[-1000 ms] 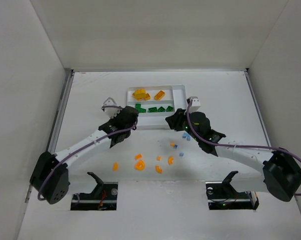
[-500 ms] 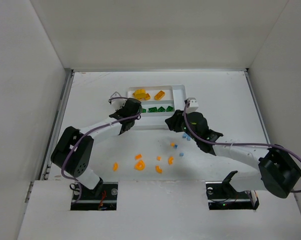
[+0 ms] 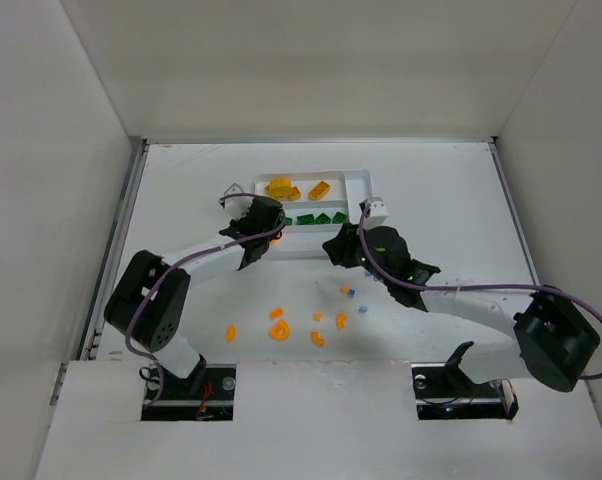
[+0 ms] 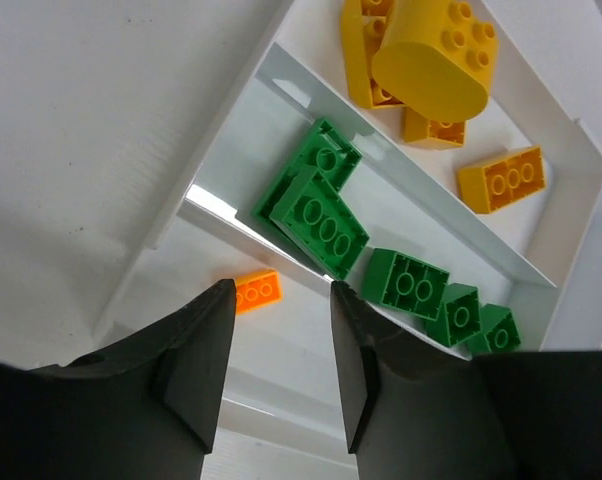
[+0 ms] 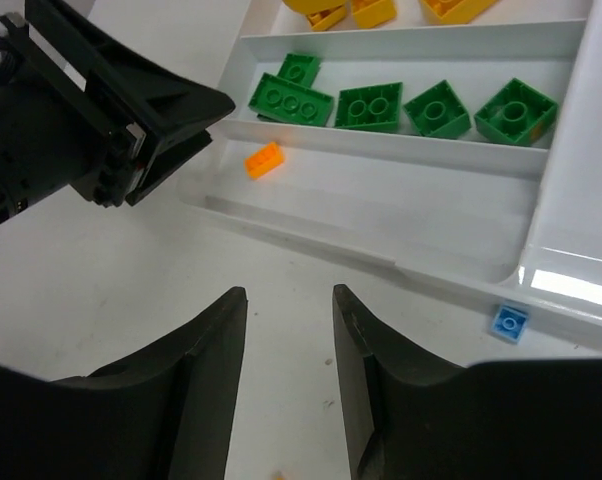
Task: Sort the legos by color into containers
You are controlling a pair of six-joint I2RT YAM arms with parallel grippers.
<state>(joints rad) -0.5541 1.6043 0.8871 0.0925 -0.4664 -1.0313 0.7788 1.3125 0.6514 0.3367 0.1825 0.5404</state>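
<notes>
Orange brick [image 4: 256, 292] lies in the white tray's [image 3: 359, 180] nearest slot, shown clearly only by our wrist cameras; left gripper [image 4: 278, 325] and right gripper [image 5: 288, 320] hang spread, empty, at its near rim; loose orange bits [image 3: 279, 328] lie nearer us.

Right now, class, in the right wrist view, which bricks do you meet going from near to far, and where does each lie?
Pale blue brick outside the tray → orange brick in its nearest slot → green bricks in the middle slot → yellow bricks in the far slot.
</notes>
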